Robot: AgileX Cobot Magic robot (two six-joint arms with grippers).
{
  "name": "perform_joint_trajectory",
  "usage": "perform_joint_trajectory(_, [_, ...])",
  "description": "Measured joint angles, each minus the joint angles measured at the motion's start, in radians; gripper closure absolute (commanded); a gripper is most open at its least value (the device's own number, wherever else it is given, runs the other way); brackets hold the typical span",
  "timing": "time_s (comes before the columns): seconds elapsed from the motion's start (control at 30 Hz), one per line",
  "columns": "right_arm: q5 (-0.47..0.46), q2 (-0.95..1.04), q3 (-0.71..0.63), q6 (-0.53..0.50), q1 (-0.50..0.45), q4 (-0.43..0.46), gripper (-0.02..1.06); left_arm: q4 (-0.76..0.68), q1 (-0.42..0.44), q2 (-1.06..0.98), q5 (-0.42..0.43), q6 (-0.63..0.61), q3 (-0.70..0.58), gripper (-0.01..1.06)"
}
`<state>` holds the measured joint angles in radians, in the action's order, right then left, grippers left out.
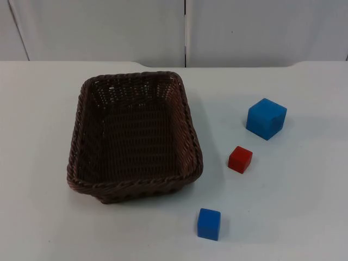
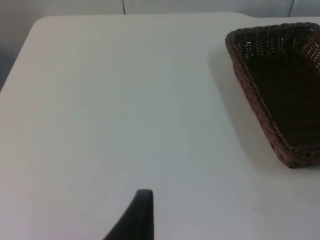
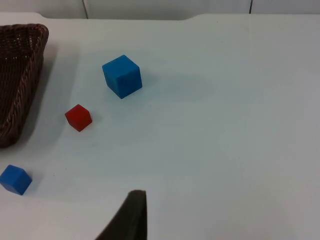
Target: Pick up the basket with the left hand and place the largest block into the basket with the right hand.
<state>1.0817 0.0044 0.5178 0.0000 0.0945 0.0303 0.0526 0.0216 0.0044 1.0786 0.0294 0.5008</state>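
You cannot tell how far either tool is open; one black fingertip of the left tool [image 2: 140, 215] and of the right tool [image 3: 131, 215] hangs over bare table [image 1: 304, 217], touching nothing. The brown wicker basket [image 1: 81, 136] sits left of centre, holding nothing. The large blue block [image 1: 266, 118] stands right of it, with the red block [image 1: 240, 159] and small blue block [image 1: 209, 223] lower down.

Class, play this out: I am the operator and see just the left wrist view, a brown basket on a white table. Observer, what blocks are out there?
Observer: Three blocks, all outside the basket: a large blue block, a red block and a small blue block.
Operator: Which one goes in?
Observer: The large blue block, the biggest; it stands farthest from the basket.
Operator: Anything in the basket already?
Observer: No, the top view shows only bare weave inside.
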Motion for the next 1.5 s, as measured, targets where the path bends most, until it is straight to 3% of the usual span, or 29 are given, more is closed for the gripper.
perform_joint_trajectory(1.27, [0.000, 0.000, 0.000, -0.013, 0.000, 0.000, -0.01, 0.000, 0.000, 0.000, -0.002, 0.000, 0.000, 0.00])
perform_joint_trajectory(1.5, [0.000, 0.000, 0.000, -0.013, 0.000, 0.000, -0.01, 0.002, 0.000, 0.009, 0.000, 0.010, 0.053, 0.00])
